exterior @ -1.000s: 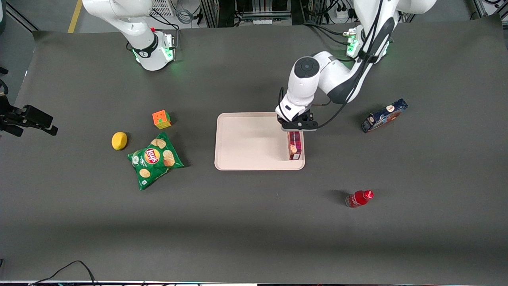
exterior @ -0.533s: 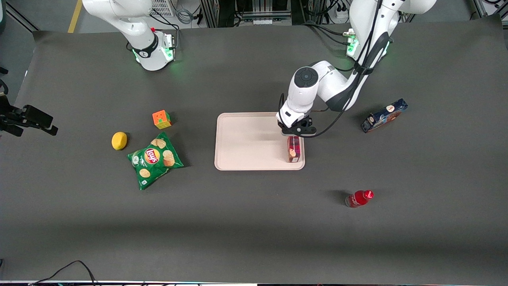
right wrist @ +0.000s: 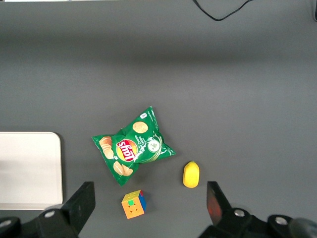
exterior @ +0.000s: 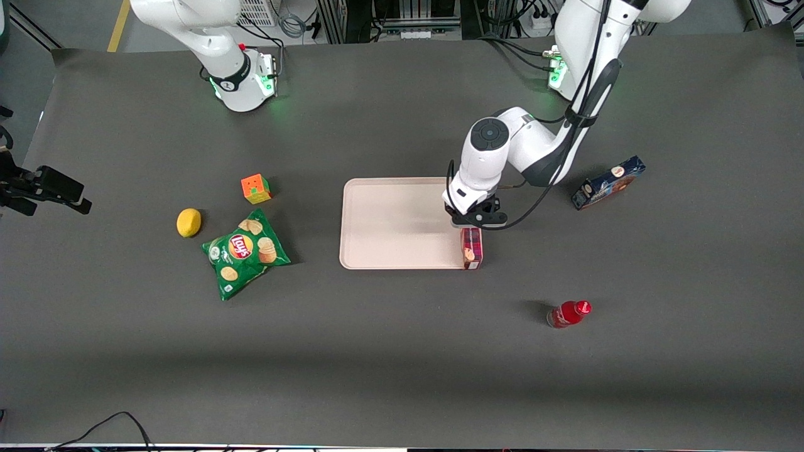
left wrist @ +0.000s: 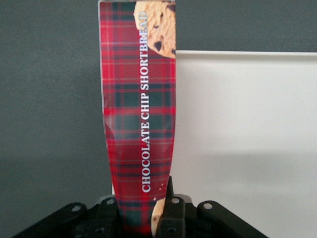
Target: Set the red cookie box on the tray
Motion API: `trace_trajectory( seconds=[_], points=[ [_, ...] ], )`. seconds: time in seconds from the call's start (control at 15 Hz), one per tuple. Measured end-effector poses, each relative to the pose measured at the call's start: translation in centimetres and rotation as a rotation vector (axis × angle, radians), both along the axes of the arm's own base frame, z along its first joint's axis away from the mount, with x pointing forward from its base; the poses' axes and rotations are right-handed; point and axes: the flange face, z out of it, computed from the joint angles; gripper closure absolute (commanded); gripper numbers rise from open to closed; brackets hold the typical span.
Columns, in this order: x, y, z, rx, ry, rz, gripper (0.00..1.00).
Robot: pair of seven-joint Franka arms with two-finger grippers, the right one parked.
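Observation:
The red cookie box [exterior: 472, 248], dark red plaid with cookie pictures, is held by one end in my left gripper [exterior: 474, 221]; its other end points toward the front camera. In the left wrist view both fingers press the sides of the box [left wrist: 138, 124], so the gripper [left wrist: 138, 204] is shut on it. The box runs along the edge of the pale pink tray [exterior: 389, 226] on the working arm's side, by the tray's corner nearest the front camera. The wrist view shows tray [left wrist: 247, 139] on one side of the box and dark table on the other. Whether the box touches the tray, I cannot tell.
A dark blue cookie box [exterior: 608, 182] and a small red bottle [exterior: 568, 313] lie toward the working arm's end. Toward the parked arm's end are a green chips bag [exterior: 245, 253], a lemon [exterior: 188, 222] and a colour cube [exterior: 255, 188].
My gripper has carried the red cookie box nearer to the front camera and slightly toward the working arm's end, from inside the tray's side to its near corner edge.

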Motion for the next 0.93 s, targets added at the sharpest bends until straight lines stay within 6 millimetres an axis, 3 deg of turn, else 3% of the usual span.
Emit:
trace_trajectory(
  seconds=[0.07,0.2,0.4,0.47,0.73,0.93],
  points=[
    [0.0,-0.1,-0.1,0.000,0.000,-0.002,0.48],
    [-0.1,-0.4,-0.2,0.000,0.001,-0.007,0.43],
    [-0.2,-0.5,-0.3,0.001,0.002,-0.011,0.05],
    [-0.1,-0.4,-0.3,0.002,0.001,-0.009,0.00],
    [0.8,-0.2,0.3,-0.002,-0.016,0.003,0.00],
    [3.1,0.1,2.9,0.000,-0.052,0.009,0.00]
  ],
)
